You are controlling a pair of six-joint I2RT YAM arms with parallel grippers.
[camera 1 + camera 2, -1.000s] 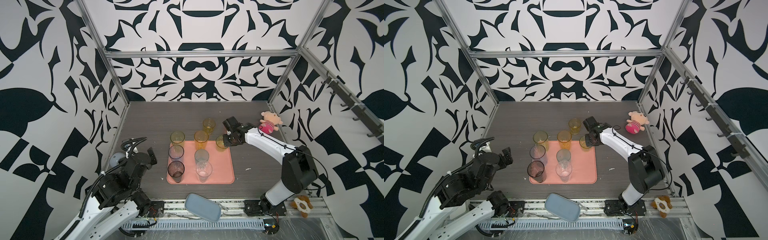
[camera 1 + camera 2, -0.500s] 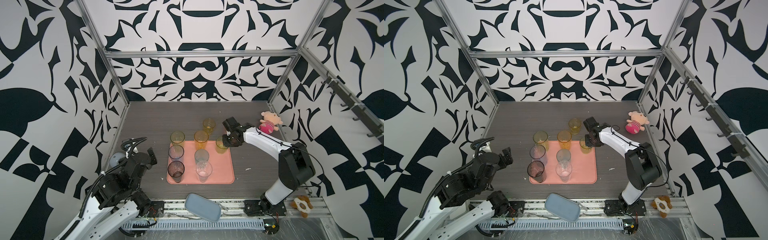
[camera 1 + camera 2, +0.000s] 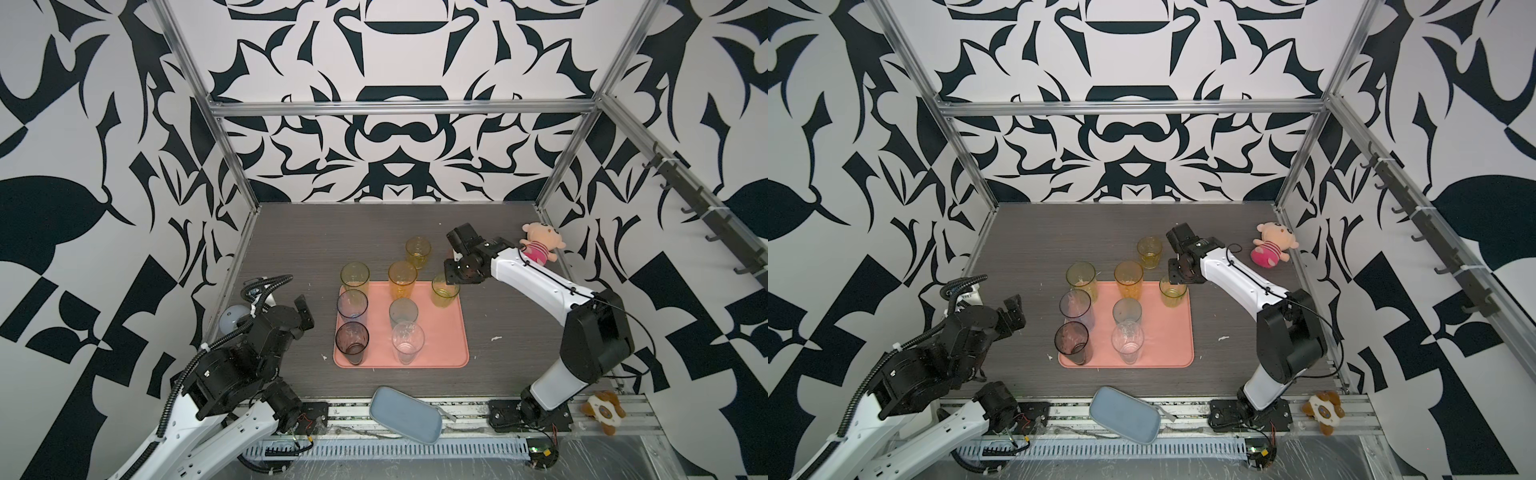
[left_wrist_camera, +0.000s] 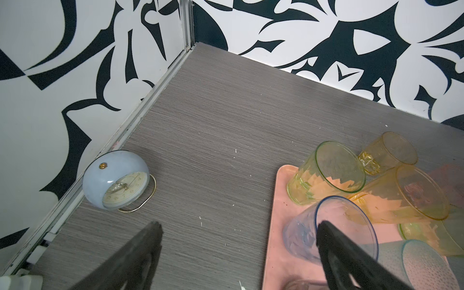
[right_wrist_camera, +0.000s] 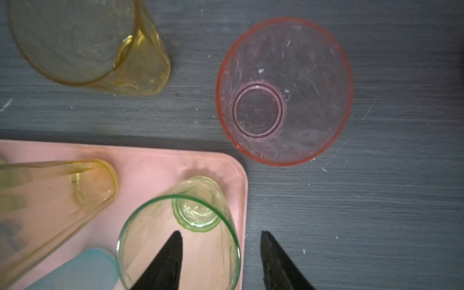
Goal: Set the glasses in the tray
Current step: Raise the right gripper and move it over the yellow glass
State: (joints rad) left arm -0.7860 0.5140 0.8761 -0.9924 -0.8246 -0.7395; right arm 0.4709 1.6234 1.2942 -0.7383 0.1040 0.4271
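Green glass [image 5: 198, 213] stands in the tray [image 5: 150, 170] corner; right tool [image 5: 220, 233] straddles its wall, released; left tool [image 4: 239, 223] gapes wide.

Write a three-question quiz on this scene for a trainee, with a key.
1. True or false: the green glass stands inside the tray.
2. Which glass stands off the tray? A pink glass, B blue glass, C clear glass.
3. What does the left gripper hold?
Key: 1 true; 2 A; 3 nothing, it is open.
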